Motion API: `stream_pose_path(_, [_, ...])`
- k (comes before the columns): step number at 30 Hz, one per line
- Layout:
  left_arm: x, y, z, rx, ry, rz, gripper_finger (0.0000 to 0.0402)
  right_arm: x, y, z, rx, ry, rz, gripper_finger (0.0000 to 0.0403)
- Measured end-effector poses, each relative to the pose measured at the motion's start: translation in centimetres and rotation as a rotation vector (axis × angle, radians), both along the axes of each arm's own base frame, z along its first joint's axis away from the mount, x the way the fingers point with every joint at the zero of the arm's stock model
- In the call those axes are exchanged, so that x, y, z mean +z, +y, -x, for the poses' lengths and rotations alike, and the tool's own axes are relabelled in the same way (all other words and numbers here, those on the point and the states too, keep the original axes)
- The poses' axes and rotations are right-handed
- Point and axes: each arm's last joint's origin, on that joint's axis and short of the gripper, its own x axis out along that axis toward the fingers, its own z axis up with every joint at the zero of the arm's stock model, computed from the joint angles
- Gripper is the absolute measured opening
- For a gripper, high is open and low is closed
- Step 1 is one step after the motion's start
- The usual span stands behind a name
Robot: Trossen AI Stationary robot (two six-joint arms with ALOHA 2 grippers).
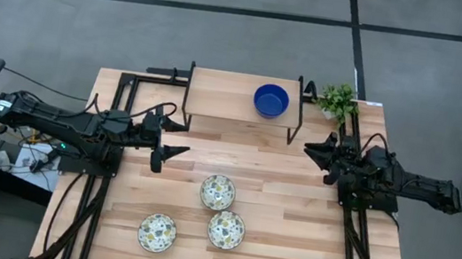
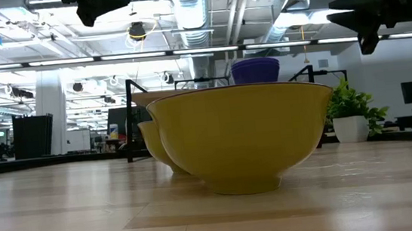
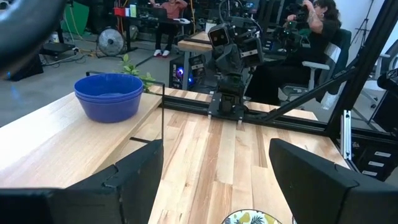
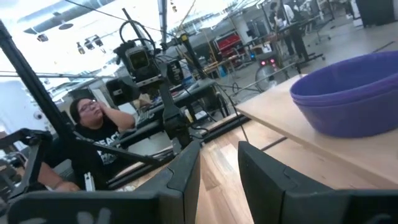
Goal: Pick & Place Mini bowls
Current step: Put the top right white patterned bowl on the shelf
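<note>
Reaching from the left, the spread left end effector [image 1: 174,138] could knock the three patterned bowls [image 1: 217,192] clustered on the bench [image 1: 308,220]. Blue bowls [image 1: 271,100] sit stacked on the shelf [image 1: 218,92]; the right end effector [image 1: 316,151], slightly parted and empty, might topple them.

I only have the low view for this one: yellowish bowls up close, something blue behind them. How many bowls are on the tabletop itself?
Observer: Three patterned bowls, grouped near the front of the table.
Operator: And the blue thing?
Observer: Stacked blue bowls on the raised shelf at the back.
Operator: Is either claw holding anything?
Observer: No. The left claw and right claw are both open and empty, out to either side just in front of the shelf.
</note>
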Motion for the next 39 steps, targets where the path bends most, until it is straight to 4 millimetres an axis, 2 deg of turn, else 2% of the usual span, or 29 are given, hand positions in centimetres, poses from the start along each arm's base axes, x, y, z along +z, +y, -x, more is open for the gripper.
stream_pose_path(4, [0.3, 0.0, 0.1, -0.018, 0.017, -0.003, 0.0291, -0.4, -0.2, 0.0, -0.025, 0.045, -0.006, 0.0098])
stream_pose_path(12, [3.5, -0.2, -0.7, -0.034, 0.137, -0.032, 0.0291, -1.5, -0.6, 0.1, -0.058, 0.150, -0.068, 0.0098])
stream_pose_path(17, [4.3, -0.5, -2.4, -0.036, 0.271, -0.043, 0.0291, -1.4, -0.6, 0.1, -0.064, 0.162, 0.053, 0.0098])
stream_pose_path(25, [3.5, -1.7, -4.6, -0.058, 0.505, 0.035, 0.0291, -0.7, -0.6, 0.0, -0.075, 0.119, 0.215, 0.0098])
stream_pose_path(30, [2.8, -2.4, -4.8, -0.058, 0.631, 0.113, 0.0291, -0.7, -0.6, 0.0, -0.073, 0.127, 0.219, 0.0098])
stream_pose_path(39, [1.6, -3.4, -4.8, -0.126, 0.752, 0.261, 0.0291, -1.1, -0.6, 0.0, -0.068, 0.161, 0.214, 0.0098])
